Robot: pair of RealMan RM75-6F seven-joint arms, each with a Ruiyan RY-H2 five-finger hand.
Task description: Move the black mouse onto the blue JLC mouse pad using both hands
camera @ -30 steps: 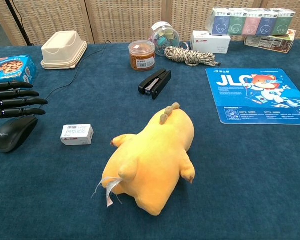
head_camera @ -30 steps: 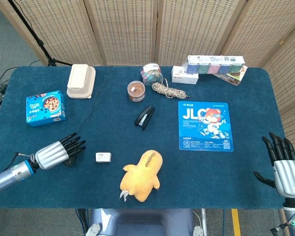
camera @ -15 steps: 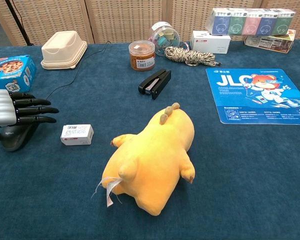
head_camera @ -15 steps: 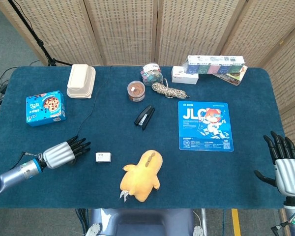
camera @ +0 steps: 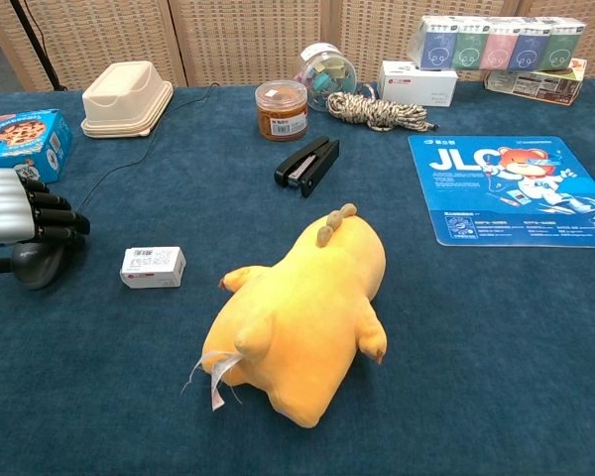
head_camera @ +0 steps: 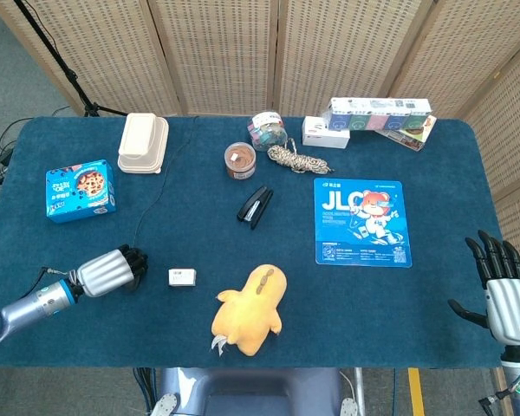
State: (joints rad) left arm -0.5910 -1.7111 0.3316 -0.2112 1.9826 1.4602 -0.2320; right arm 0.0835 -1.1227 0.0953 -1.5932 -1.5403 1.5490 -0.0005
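My left hand (camera: 15,213), lower left: fingers curled over black computer mouse (camera: 37,263), gripping it on cloth. Right hand (head_camera: 505,299), lower right: fingers spread, empty. Blue JLC mouse pad (head_camera: 362,222) centre-right, well apart.

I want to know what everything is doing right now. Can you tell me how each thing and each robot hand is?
black mouse: on the table, under the left fingers
left robot hand: fingers curled down over the mouse
right robot hand: open, holding nothing
blue JLC mouse pad: flat, nothing on it
stapler: closed, lying flat
plush toy: lying face down
brown jar: upright, lid on
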